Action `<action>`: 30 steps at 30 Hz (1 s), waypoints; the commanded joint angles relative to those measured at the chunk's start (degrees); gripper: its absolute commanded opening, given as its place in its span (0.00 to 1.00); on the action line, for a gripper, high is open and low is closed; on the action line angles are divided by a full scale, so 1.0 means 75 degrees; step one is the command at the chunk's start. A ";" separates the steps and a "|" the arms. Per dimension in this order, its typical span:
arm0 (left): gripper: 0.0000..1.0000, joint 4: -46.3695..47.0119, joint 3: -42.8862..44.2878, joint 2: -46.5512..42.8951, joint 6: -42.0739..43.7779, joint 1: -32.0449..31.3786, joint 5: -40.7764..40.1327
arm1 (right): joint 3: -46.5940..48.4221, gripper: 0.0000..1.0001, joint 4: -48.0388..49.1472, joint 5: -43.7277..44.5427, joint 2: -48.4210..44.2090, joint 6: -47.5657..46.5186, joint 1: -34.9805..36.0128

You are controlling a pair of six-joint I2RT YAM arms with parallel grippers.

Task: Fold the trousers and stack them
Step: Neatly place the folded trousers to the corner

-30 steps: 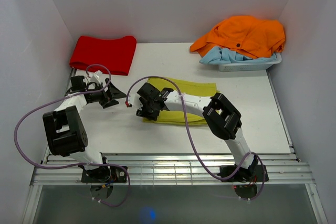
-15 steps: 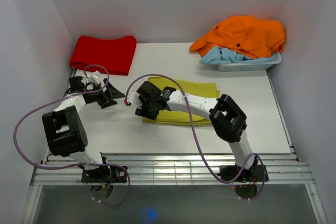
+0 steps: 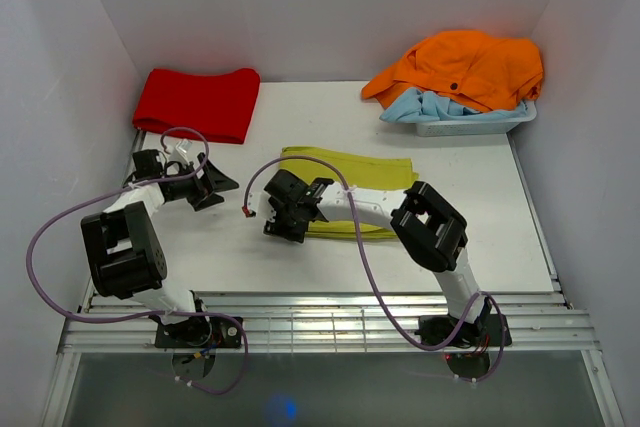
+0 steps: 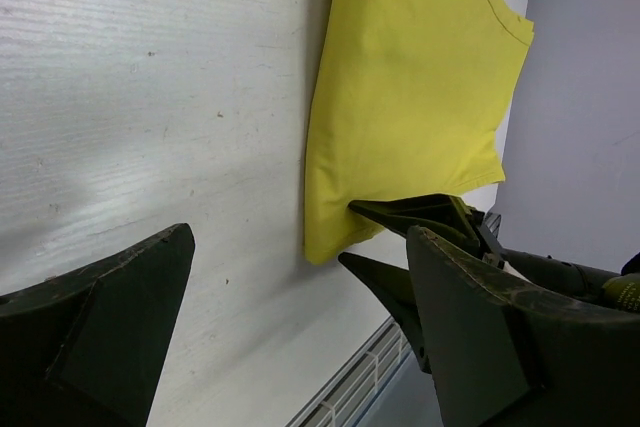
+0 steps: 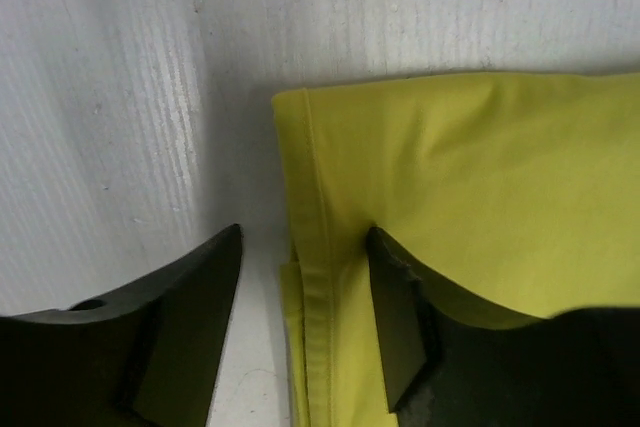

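The yellow-green trousers (image 3: 370, 169) lie folded into a flat rectangle in the middle of the table. My right gripper (image 3: 283, 219) is at their near left corner, open. In the right wrist view it (image 5: 305, 232) straddles the stitched edge of the trousers (image 5: 480, 167), with one finger on the cloth and the other on the bare table. My left gripper (image 3: 215, 185) hangs wide open left of the trousers and holds nothing. Its wrist view looks between its own fingertips (image 4: 300, 247) at the trousers (image 4: 410, 87) and at the right gripper (image 4: 360, 235) on their corner.
A folded red cloth (image 3: 198, 102) lies at the back left. A shallow tray (image 3: 470, 127) at the back right holds an orange garment (image 3: 465, 67) over a light blue one (image 3: 430, 105). White walls close in three sides, and a slatted rail runs along the near edge.
My right gripper has slid a little toward the near edge and its jaws have spread wider around the trousers' corner. The left arm has barely moved.
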 commanded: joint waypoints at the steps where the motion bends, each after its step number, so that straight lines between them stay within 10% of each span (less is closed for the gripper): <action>1: 0.98 0.0420 -0.0294 -0.0231 -0.0233 0.0034 0.0294 | -0.0247 0.53 0.0419 0.0277 0.0202 -0.0116 0.0079; 5: 0.98 0.1029 -0.0844 -0.0114 -0.1179 0.0046 0.0412 | -0.0318 0.08 0.0665 0.0394 0.0168 -0.0116 0.0091; 30: 0.98 0.7425 -0.2134 0.1152 -0.7533 -0.3140 -0.0608 | -0.0130 0.08 0.2551 0.0370 -0.1075 0.1067 -0.0202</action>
